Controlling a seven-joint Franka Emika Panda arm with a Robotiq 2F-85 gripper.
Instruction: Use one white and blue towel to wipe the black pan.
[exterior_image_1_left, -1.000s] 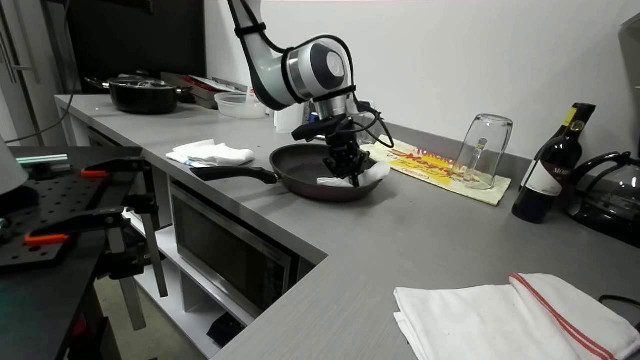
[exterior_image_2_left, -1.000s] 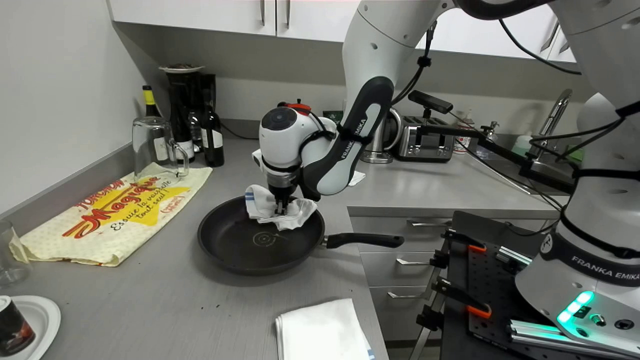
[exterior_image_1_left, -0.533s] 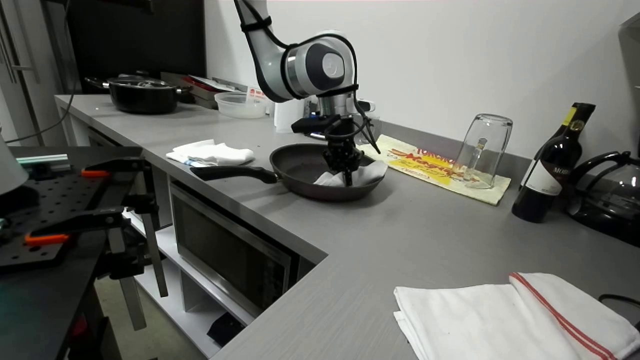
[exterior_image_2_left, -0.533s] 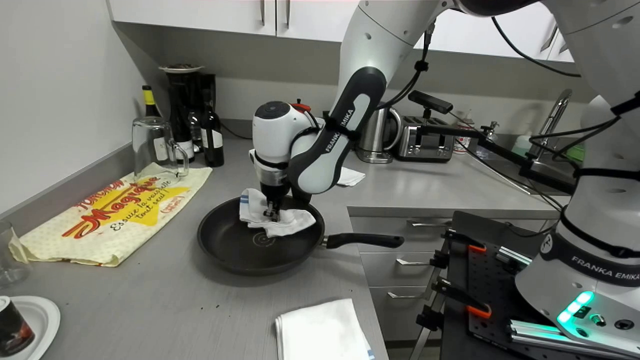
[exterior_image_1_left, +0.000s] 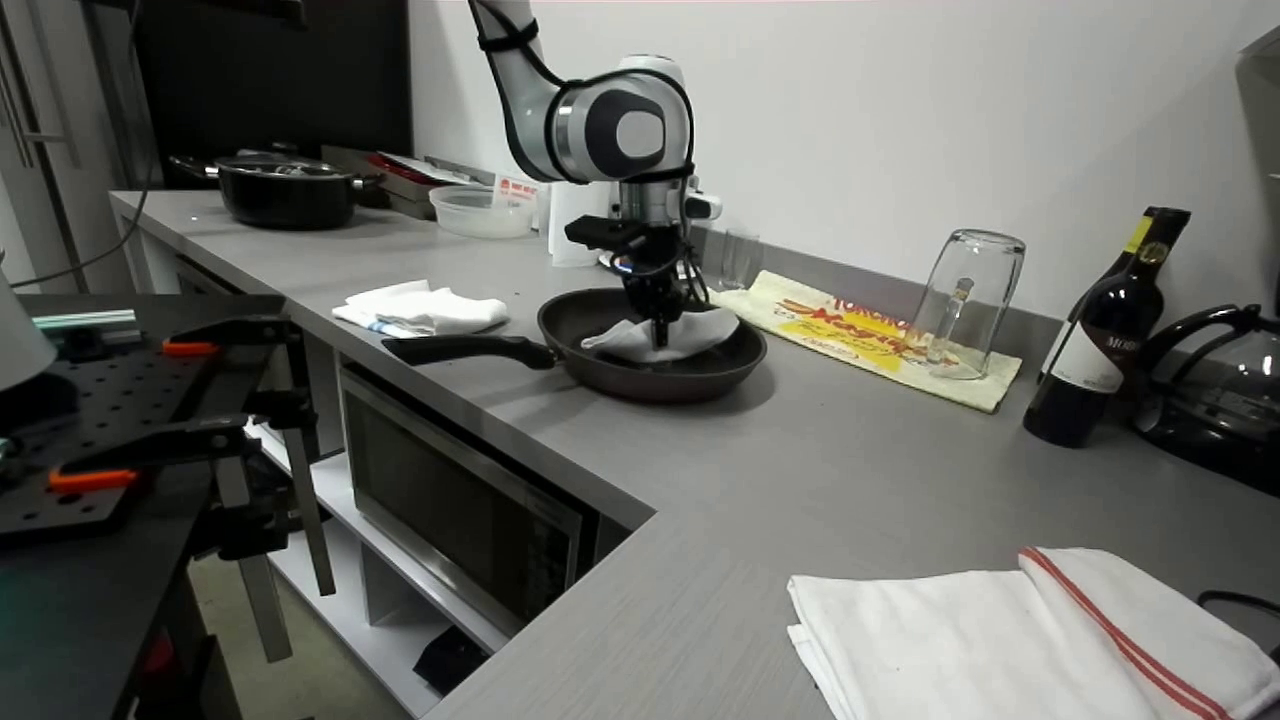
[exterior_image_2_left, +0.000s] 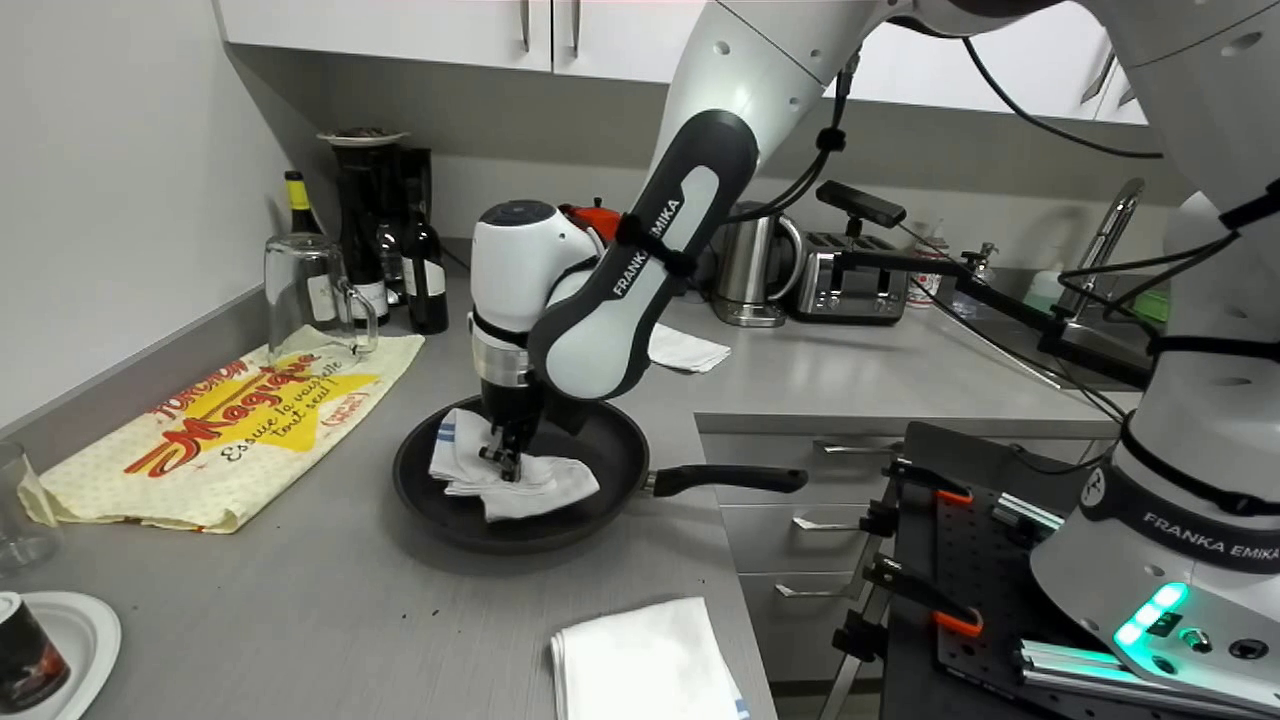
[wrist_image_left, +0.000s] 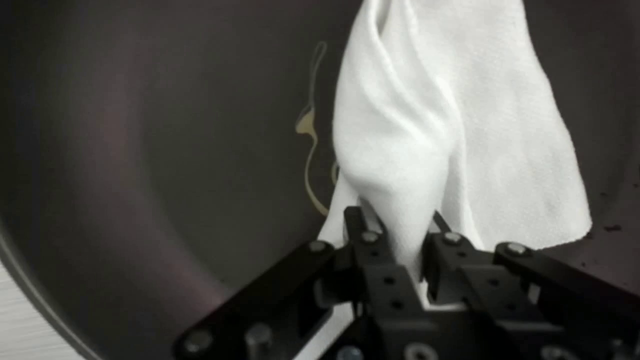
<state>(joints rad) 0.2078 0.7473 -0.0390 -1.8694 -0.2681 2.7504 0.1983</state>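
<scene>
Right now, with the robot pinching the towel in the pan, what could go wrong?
The pan might slide or spin if the towel pushes hard: nothing holds its handle, which seems to poke past the edge of the counter. The gripper grips only a bunched part of the towel, which could slip out. In the wrist view, dark specks on the pan beside the towel might get missed.

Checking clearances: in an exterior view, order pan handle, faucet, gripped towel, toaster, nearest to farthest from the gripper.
1. Gripped towel: held by the gripper.
2. Pan handle: right of it in the image.
3. Toaster: farther right, toward the back.
4. Faucet: right of the toaster.
</scene>
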